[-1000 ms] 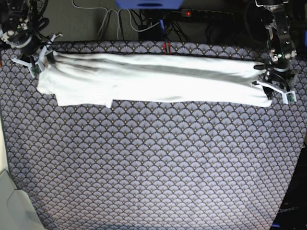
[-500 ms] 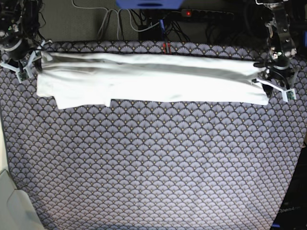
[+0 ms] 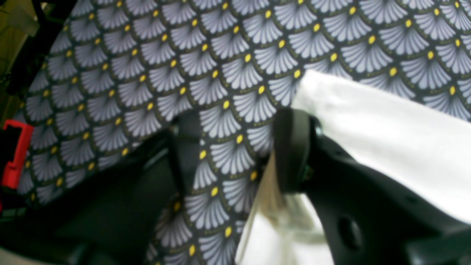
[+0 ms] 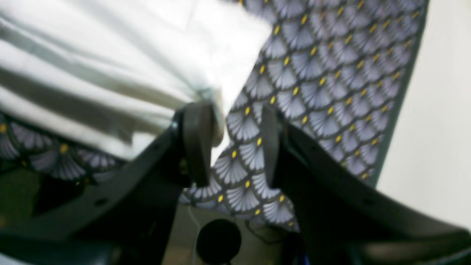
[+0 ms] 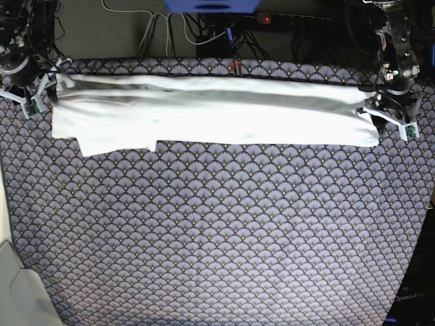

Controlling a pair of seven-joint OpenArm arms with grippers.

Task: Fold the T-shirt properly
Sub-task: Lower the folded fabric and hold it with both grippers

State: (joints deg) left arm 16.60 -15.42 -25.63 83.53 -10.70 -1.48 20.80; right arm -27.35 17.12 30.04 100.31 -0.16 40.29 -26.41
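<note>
The T-shirt (image 5: 211,112) is lying folded into a long white band across the far part of the table, on a cloth patterned with grey fans and yellow dots (image 5: 217,231), its plain white side showing and a sleeve corner jutting toward the camera near the base view's left end. The left gripper (image 3: 235,147) is sitting at the band's end on the base view's right (image 5: 393,115), with its jaws standing apart and patterned cloth visible in the gap between them; one dark finger (image 3: 290,147) is resting against the edge of the white fabric, and a thin fold of fabric is hanging just beside that finger, but nothing is being pinched between the two jaws. The right gripper (image 4: 232,143) is sitting at the opposite end, at the base view's left (image 5: 30,95), likewise with its jaws parted and the patterned cloth showing through the gap; the T-shirt's gathered corner is at the inner side of one finger (image 4: 197,136), while the other finger is standing clear over the bare cloth. Behind the table's far edge, cables and a power strip (image 5: 292,19) are lying on the floor.
</note>
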